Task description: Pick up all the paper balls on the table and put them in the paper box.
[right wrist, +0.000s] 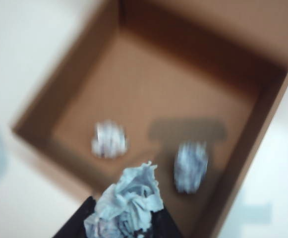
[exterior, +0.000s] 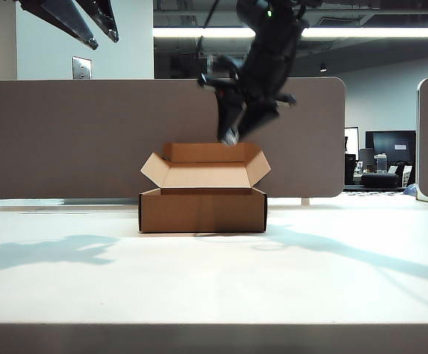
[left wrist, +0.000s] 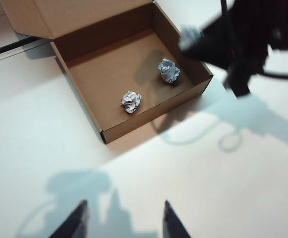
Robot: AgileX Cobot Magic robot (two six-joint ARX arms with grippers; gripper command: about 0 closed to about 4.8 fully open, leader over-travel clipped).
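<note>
3 paper balls: 2 in paper box (left wrist: 109,64), 1 (right wrist: 126,203) pinched in right hand (right wrist: 121,218) above box. Left hand (left wrist: 121,223) open, empty, over near surface (left wrist: 208,188).

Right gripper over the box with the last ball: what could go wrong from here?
1. The right gripper holds the third paper ball near the paper box's front wall rather than mid-box; released here, it might land on the table.
2. The right wrist view is motion-blurred, so the arm is moving; a release mid-swing could throw the wad past the rim.
3. A low descent could clip the upright flaps or disturb the two balls already inside.
</note>
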